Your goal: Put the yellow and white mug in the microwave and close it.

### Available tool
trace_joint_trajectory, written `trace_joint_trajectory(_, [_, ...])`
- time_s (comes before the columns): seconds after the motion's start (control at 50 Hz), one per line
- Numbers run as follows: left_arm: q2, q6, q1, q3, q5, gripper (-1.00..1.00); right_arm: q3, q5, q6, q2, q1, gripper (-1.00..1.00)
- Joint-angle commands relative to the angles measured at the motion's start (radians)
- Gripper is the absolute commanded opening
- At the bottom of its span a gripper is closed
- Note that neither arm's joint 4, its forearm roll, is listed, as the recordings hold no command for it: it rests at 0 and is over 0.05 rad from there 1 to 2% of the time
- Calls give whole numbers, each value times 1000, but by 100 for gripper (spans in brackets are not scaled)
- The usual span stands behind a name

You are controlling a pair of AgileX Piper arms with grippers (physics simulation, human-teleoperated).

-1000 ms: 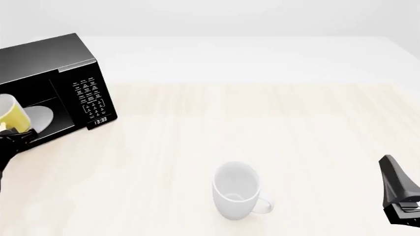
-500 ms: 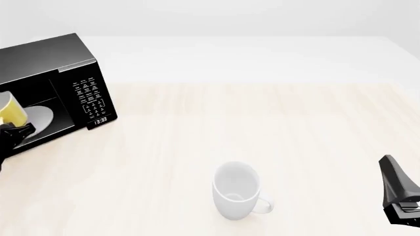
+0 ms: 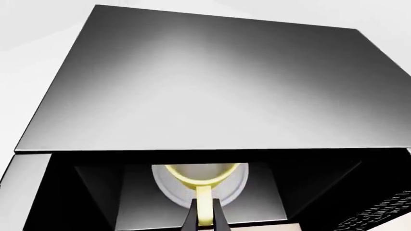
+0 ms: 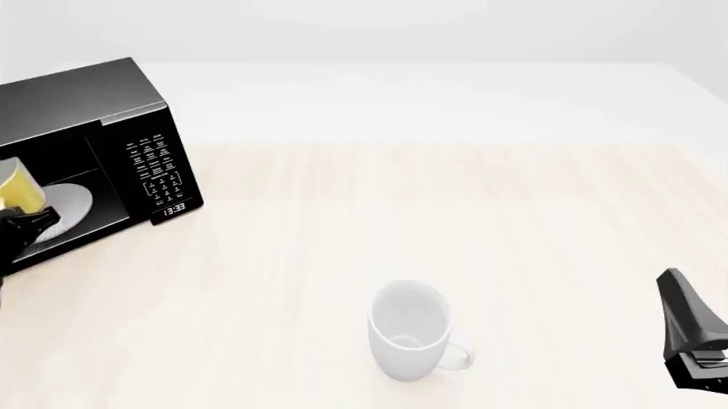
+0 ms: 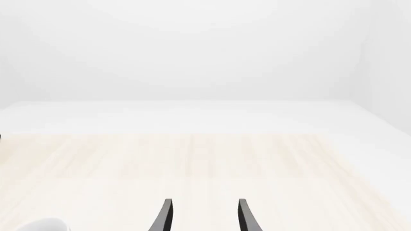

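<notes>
The black microwave (image 4: 108,136) stands at the table's far left with its cavity open and its keypad (image 4: 157,166) facing the table. The yellow and white mug (image 4: 16,185) hangs inside the cavity above the white turntable plate (image 4: 68,204), partly cut off by the front view's edge. My left gripper (image 4: 32,219) is shut on the mug's yellow handle. In the left wrist view the fingers (image 3: 191,219) pinch the handle (image 3: 204,209) below the mug's rim (image 3: 199,176), under the microwave's top (image 3: 212,82). My right gripper (image 5: 204,217) is open and empty at the front right (image 4: 686,328).
A larger all-white mug (image 4: 412,331) stands upright near the table's front middle, handle to the right; its rim shows in the right wrist view (image 5: 40,225). The wooden table (image 4: 455,221) ends in a white far edge.
My left gripper has carried the yellow mug a little farther back and left into the microwave cavity. The right arm and the white mug have not moved.
</notes>
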Motion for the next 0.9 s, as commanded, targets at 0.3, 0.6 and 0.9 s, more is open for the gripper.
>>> trace_joint_trajectory(0.3, [82, 2, 2, -58, 3, -100, 0, 0, 0, 0, 0, 100])
trace_joint_trajectory(0.6, [116, 5, 1, -86, 15, -100, 0, 0, 0, 0, 0, 100])
trace_joint_trajectory(0.9, [134, 2, -4, -105, 31, -100, 0, 0, 0, 0, 0, 100])
